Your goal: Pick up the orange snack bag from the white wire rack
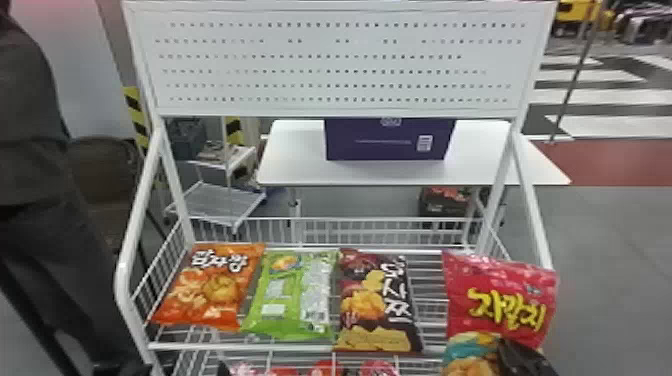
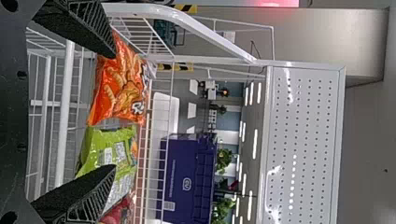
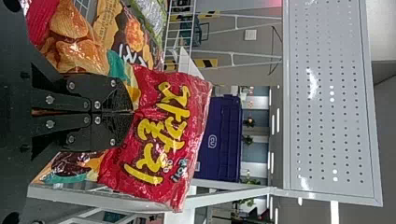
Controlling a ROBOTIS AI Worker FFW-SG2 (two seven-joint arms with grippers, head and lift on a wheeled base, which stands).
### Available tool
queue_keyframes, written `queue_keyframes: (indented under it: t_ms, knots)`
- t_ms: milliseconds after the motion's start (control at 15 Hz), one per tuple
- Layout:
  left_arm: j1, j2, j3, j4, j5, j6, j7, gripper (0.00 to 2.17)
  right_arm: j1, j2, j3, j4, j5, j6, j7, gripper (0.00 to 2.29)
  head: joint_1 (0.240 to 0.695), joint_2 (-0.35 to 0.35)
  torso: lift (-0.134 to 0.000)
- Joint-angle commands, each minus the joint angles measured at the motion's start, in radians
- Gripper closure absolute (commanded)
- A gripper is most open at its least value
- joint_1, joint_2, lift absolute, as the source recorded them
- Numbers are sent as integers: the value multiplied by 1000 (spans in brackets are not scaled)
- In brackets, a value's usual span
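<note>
Orange snack bag (image 1: 212, 290): long axis front-to-back (far end angled right); green bag (image 1: 292, 300) alongside. Left gripper (image 2: 115, 110): spread. Right gripper (image 1: 521, 354): clamping red bag (image 1: 500, 295).

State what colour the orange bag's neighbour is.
The bag is mostly green, clearest in the head view.

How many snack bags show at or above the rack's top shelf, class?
4: orange bag, left; green bag, next; dark bag, third; red bag, far right, in the right gripper. Others may be hidden below.
</note>
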Motion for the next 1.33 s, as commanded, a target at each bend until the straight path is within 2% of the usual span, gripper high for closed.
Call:
queue_keyframes:
  t_ms: [0,467,667,1133,1267]
  knots:
    - [1,1,0,-1,4,-11,-2,36,2,0,1,-2,1,0,0,2219,499,0,0]
    - [-7,1,5,-10,-1,-2,-5,36,-1,2,1,-5,1,0,0,2219,499,0,0]
    - [-45,-3,6,0,1,47,-22,36,-4,3,1,-3,-1,0,0,2219,499,0,0]
    - [-381,-10,-46,183,19,259,-31,39,3,17,-6,-5,-1,-3,0,2219,499,0,0]
    - [-461,-10,-44,247,65,277,-49,39,5,18,-9,-5,-1,-3,0,2219,499,0,0]
